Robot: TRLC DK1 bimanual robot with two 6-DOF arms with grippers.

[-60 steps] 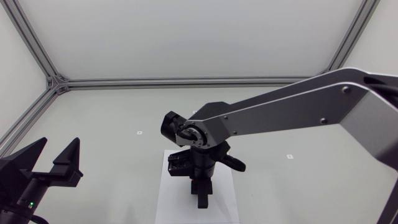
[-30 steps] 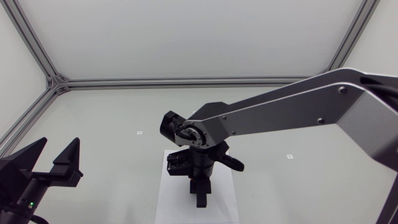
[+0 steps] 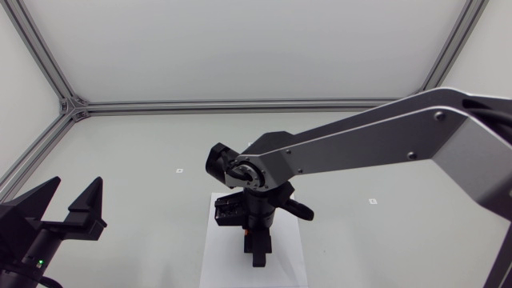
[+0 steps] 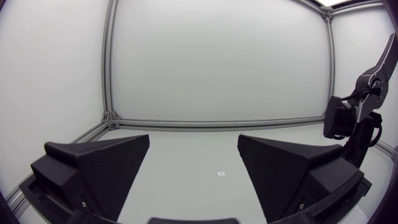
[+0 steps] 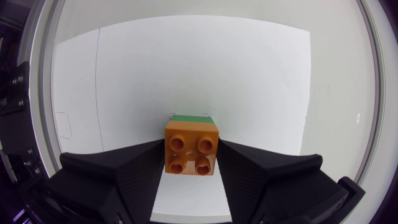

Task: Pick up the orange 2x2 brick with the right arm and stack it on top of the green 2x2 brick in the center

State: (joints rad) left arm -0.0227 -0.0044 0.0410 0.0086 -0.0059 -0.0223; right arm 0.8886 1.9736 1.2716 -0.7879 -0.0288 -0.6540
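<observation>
In the right wrist view the orange 2x2 brick (image 5: 191, 150) sits studs-up between the fingers of my right gripper (image 5: 191, 163), which is shut on it from both sides. A thin edge of the green 2x2 brick (image 5: 191, 117) shows just beyond and beneath the orange one, so the orange brick is directly over it. From the head view my right gripper (image 3: 258, 250) points down over the white sheet (image 3: 214, 258) in the centre and hides both bricks. My left gripper (image 3: 72, 206) stands open and empty at the near left, far from the bricks.
The white sheet (image 5: 186, 62) lies flat under the bricks on the grey table. Small white marks (image 3: 180, 170) dot the table. An aluminium frame (image 3: 72, 106) runs along the far and left table edges.
The right gripper has shifted only slightly over the white sheet, a touch lower. The left arm has not moved.
</observation>
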